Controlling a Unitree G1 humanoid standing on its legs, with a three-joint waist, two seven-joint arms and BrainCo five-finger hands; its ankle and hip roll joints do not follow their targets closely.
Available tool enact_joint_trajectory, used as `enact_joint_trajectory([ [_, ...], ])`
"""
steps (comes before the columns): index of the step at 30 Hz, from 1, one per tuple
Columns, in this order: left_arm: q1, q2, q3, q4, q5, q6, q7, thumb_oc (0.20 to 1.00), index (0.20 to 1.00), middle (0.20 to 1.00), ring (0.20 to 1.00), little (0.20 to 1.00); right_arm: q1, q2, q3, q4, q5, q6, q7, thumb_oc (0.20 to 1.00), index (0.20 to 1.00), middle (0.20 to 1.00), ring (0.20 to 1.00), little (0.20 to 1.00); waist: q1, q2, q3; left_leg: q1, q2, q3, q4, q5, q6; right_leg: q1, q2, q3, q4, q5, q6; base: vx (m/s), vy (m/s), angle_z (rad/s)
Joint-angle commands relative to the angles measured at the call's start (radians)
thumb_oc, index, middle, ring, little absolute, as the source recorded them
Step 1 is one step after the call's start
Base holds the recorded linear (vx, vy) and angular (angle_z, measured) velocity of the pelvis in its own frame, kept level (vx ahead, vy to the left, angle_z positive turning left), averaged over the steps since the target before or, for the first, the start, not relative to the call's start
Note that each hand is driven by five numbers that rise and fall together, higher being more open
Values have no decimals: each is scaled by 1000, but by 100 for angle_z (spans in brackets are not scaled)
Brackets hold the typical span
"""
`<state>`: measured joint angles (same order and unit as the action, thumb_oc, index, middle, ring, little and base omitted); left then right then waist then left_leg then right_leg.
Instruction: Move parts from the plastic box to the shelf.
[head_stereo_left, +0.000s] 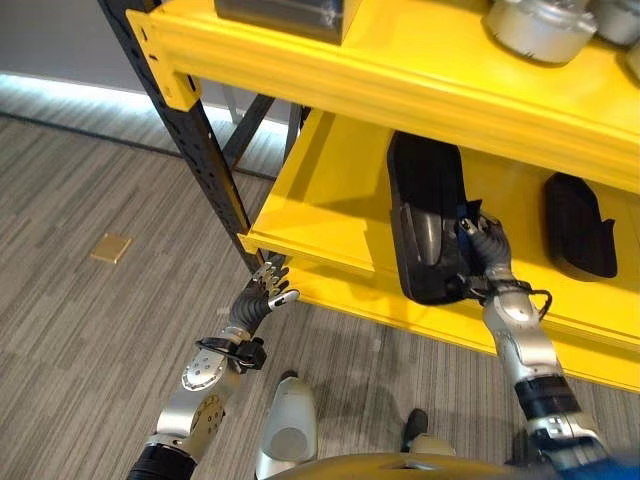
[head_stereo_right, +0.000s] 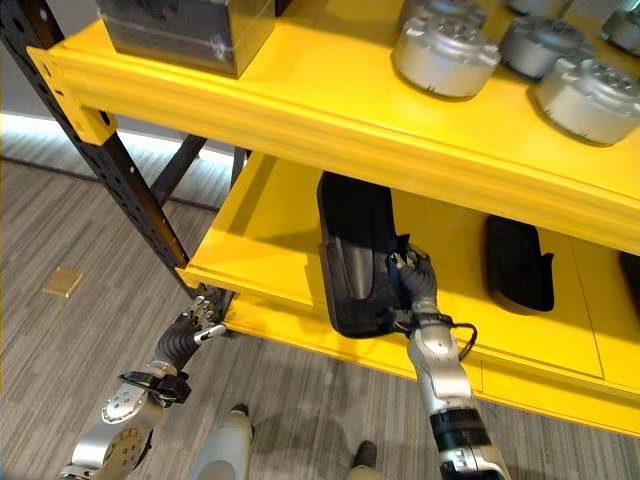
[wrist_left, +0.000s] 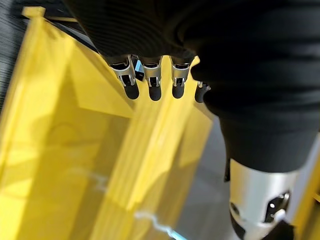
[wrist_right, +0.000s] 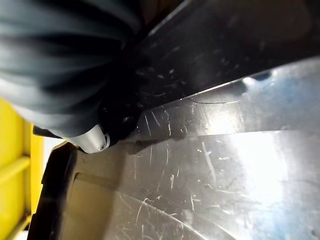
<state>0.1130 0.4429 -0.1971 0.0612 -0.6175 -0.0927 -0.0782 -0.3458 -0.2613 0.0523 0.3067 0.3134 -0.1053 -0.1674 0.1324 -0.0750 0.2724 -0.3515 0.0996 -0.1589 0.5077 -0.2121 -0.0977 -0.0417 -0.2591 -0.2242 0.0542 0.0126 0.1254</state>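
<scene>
The black part (head_stereo_right: 355, 255) is held up at frame centre over the lower shelf's front edge, long axis running into the shelf; the right hand (head_stereo_right: 415, 275) clasps its near right edge; the left hand (head_stereo_left: 265, 290), fingers loosely straight, hangs lower left, off the shelf corner.

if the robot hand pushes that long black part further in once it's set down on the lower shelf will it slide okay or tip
The long black part looks rigid, with a scuffed hard shell, so it probably slides without flexing. It is still held up over the lower yellow shelf; once it lies flat there, tipping seems unlikely. Pushed from one side by the right robot hand, it may swivel.
</scene>
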Motion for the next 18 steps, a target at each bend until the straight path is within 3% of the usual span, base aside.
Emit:
enact_joint_trajectory([
  [1,-35,22,-24,-67,-24,-51,23,1000,1000,1000,1000,1000,-84,-69,-8,24,61,-63,-60,200,200,200,200,200,23,24,-16,29,16,43,-71,85,16,-23,13,-7,222,-114,19,-184,22,7],
  [7,-64,53,-49,-90,-43,-64,41,1000,1000,1000,1000,1000,-341,-108,51,225,94,-47,-97,200,200,200,200,200,48,56,39,-23,9,33,-28,79,23,-90,12,0,293,-126,12,-92,23,5],
  [14,-84,93,-78,-106,-77,-76,59,1000,1000,1000,1000,1000,-694,-158,90,584,229,-33,-130,200,200,200,200,200,65,103,70,-78,-1,32,25,70,29,-165,1,17,373,-147,4,-77,32,3],
  [18,-86,109,-89,-113,-86,-77,63,1000,1000,1000,1000,1000,-800,-200,69,738,336,-35,-135,200,200,200,200,200,71,122,86,-115,-12,24,50,62,33,-197,-5,15,404,-163,6,-50,5,5],
])
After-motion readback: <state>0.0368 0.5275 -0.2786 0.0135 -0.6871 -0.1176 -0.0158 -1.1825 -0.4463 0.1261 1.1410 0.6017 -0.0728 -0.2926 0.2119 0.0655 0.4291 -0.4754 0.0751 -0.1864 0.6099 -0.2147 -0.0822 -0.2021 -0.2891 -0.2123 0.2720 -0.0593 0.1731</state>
